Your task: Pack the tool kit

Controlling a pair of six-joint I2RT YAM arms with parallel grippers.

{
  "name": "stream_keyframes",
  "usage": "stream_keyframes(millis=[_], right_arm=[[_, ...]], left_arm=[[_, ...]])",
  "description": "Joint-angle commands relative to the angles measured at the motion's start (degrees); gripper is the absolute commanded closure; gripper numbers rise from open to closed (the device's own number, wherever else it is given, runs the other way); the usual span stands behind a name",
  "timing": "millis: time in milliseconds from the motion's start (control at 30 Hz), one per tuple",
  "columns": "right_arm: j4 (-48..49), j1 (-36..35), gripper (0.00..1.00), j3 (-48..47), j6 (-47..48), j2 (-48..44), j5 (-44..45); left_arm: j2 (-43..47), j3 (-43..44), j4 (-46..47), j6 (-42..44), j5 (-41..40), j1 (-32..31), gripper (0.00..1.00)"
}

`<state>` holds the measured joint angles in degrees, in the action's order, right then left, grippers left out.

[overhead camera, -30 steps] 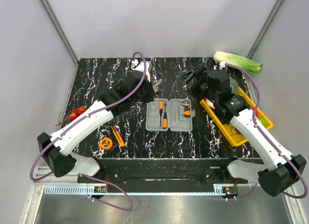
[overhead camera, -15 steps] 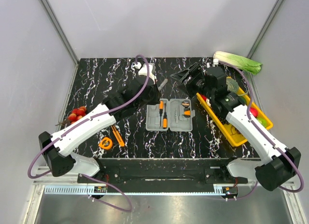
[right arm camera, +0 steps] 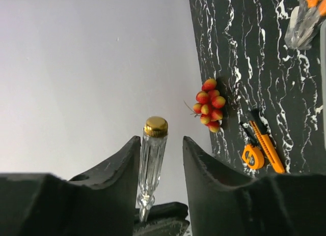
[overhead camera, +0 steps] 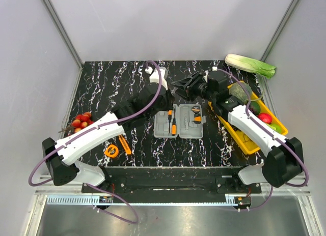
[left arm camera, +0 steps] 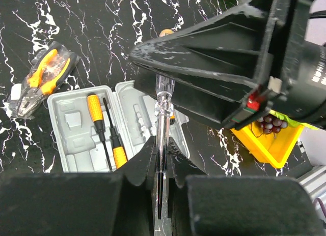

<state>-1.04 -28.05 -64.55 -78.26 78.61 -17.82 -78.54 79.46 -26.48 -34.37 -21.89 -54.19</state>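
The grey tool case [overhead camera: 164,130] lies open in the middle of the table, with two orange-and-black screwdrivers [left arm camera: 97,114] in its left half. Above its far edge my left gripper [left arm camera: 163,144] is shut on the metal shaft of a clear-handled screwdriver [left arm camera: 164,104] with a gold cap. My right gripper [right arm camera: 160,142] faces it with the clear handle [right arm camera: 152,165] between its fingers. One finger [right arm camera: 125,159] is against the handle and a gap shows at the other, so it stands open. Orange-handled pliers [left arm camera: 43,78] in a clear packet lie beside the case.
An orange tape measure [overhead camera: 111,151] and an orange utility knife [overhead camera: 124,144] lie near the front left. Small red fruits [overhead camera: 80,119] sit at the left edge. At the right stands a yellow tray [overhead camera: 250,147] of vegetables, with a cabbage [overhead camera: 250,65] behind it.
My right gripper has swung left from the yellow tray to the left gripper, and its fingers have narrowed around the clear handle. The left gripper has carried the screwdriver slightly right.
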Motion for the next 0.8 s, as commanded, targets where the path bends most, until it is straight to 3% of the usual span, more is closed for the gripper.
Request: stream_keyframes(millis=[0, 133, 167, 233, 300, 367, 433, 567, 767], right_arm=[[7.4, 0.2, 0.62, 0.9, -4.6, 0.1, -2.7], [7.8, 0.2, 0.83, 1.1, -5.0, -0.3, -2.5], [7.7, 0.2, 0.88, 1.2, -4.9, -0.4, -2.5], [7.0, 0.5, 0.98, 1.4, -4.2, -0.5, -2.0], [5.9, 1.0, 1.00, 1.5, -2.7, -0.3, -2.2], [3.4, 2.3, 1.00, 2.1, -0.2, -0.4, -2.6], [1.5, 4.0, 1.00, 3.0, 3.4, -0.8, -3.1], [-12.5, 6.4, 1.00, 1.4, 18.3, -0.8, -0.9], [-28.8, 6.4, 1.00, -3.9, 38.7, 5.6, 6.3]], left_arm=[[0.4, -0.2, 4.2, 1.8, -2.4, -1.0, 1.00], [0.4, -0.4, 4.3, 2.1, -1.9, -1.1, 1.00], [0.5, -0.2, 4.1, 2.5, -1.8, -1.0, 0.90], [0.8, -0.3, 3.7, 2.7, -1.7, -1.0, 0.60], [1.8, -0.9, 3.2, 3.1, -1.9, -1.1, 0.28], [3.6, -2.4, 3.5, 3.6, -1.8, -1.1, 0.18], [5.9, -4.9, 5.2, 5.4, 0.6, -0.9, 0.14], [9.9, -12.7, 8.9, 4.6, 7.1, 1.4, 0.12], [10.3, -21.9, 9.4, -3.1, 20.8, 15.0, 0.12]])
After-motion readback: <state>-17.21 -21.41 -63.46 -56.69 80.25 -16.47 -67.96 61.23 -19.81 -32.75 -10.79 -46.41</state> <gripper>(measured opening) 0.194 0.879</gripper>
